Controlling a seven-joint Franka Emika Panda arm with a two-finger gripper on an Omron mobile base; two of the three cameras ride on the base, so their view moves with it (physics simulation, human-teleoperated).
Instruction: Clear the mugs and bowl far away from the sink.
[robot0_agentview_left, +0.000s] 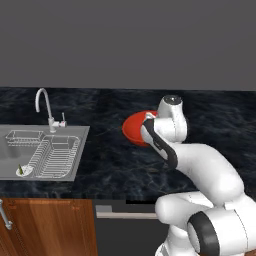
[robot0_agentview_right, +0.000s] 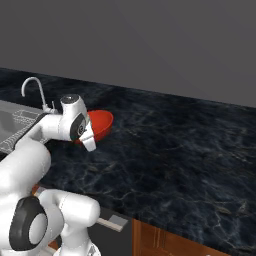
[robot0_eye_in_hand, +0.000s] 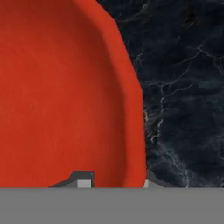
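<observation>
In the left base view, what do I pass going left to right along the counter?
Sink with wire dish rack → faucet at its back edge → bare dark counter → red bowl → the white arm, which covers the bowl's right side.
</observation>
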